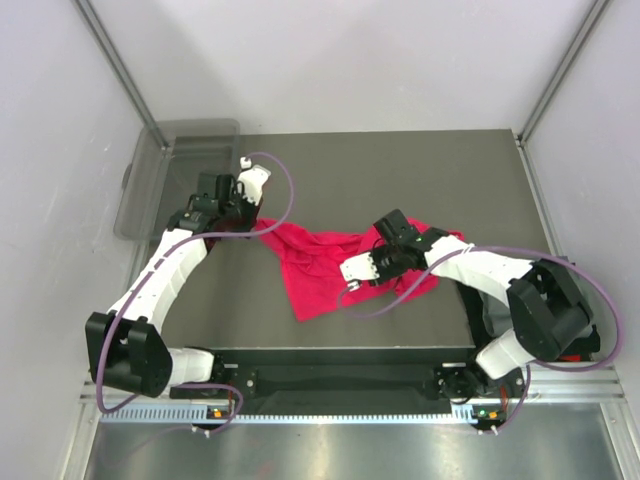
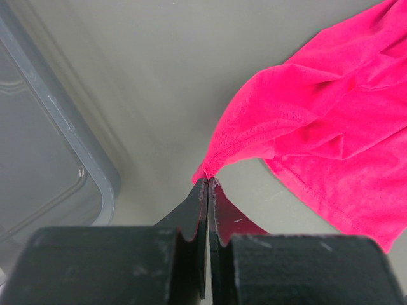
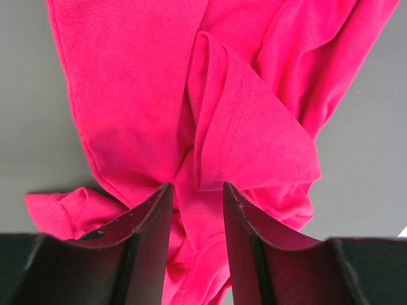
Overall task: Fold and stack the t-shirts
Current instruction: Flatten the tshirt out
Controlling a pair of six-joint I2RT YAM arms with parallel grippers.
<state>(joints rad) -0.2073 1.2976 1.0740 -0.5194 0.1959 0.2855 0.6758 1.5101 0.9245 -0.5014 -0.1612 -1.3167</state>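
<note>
Left gripper (image 2: 208, 182) clenched on red t-shirt (image 2: 318, 121) hem corner, just right of clear bin (image 2: 76, 159). Shirt's long axis runs away from bin toward right gripper (image 3: 197, 190): jaws half apart astride bunched fold, hold uncertain.

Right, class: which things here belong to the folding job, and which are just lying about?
In the job: red t-shirt; left gripper, pinching its edge; right gripper, cloth between its fingers.
Just lying about: clear plastic bin, far left on the table.
</note>
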